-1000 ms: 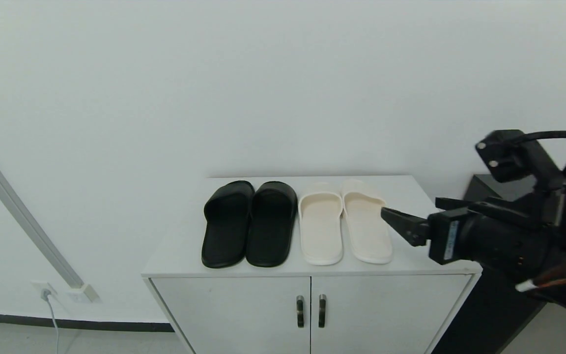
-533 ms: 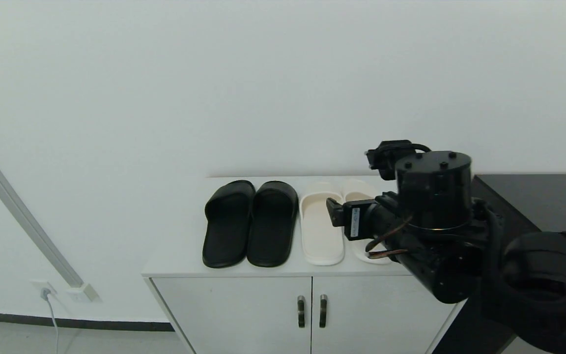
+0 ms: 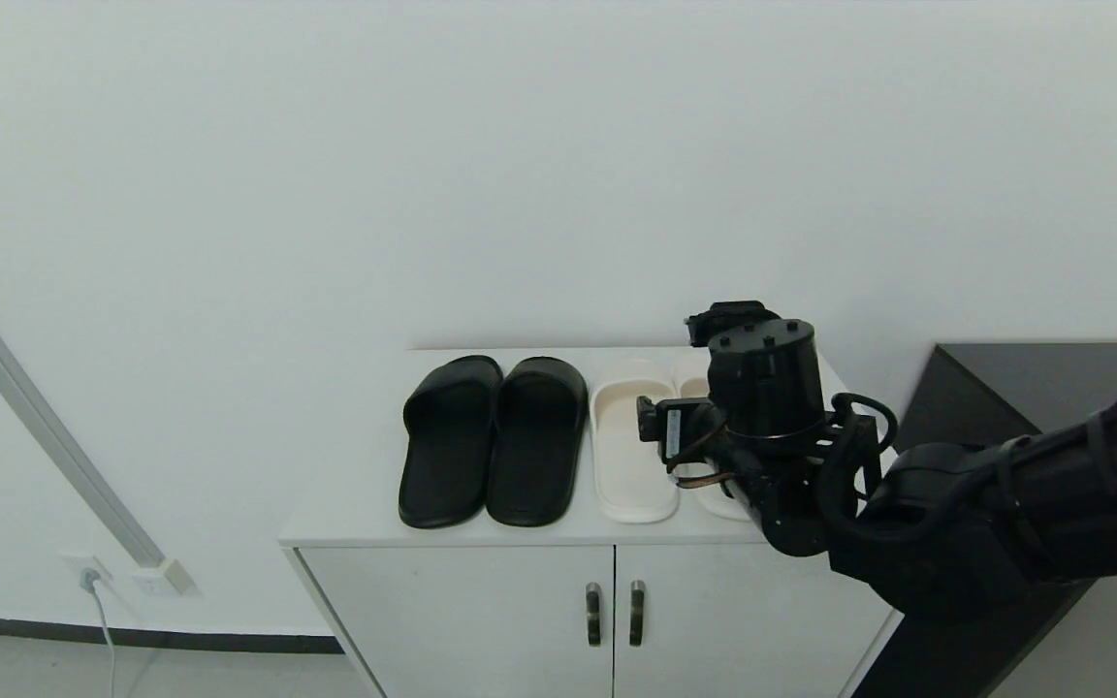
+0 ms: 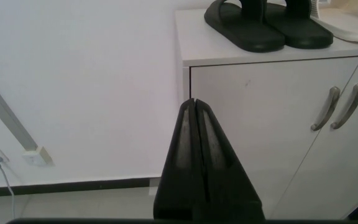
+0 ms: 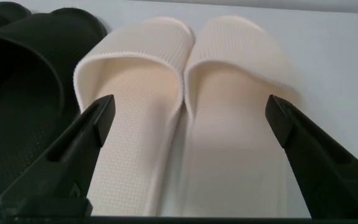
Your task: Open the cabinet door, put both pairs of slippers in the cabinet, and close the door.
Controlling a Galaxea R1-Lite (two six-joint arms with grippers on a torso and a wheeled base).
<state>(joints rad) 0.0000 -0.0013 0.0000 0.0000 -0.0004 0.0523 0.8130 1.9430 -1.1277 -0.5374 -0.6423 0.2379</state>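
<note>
Holding our right gripper (image 5: 190, 106) over the pair of cream rubber slippers (image 3: 624, 456), we have its fingers spread wide. That pair lies toward the right edge of the top of the closed white two-door cabinet (image 3: 345, 494), just beside the black rubber pair (image 3: 491, 441). Our left gripper (image 4: 194, 106), fingers pressed together, hangs low off the front left corner.

On top of the cabinet (image 3: 355, 504) the left pair of slippers (image 3: 491, 441) lies beside the right pair (image 3: 628, 456). The right gripper (image 5: 191, 109) hovers over the right pair, and the left gripper (image 4: 194, 102) hangs before the cabinet's left front corner.
</note>
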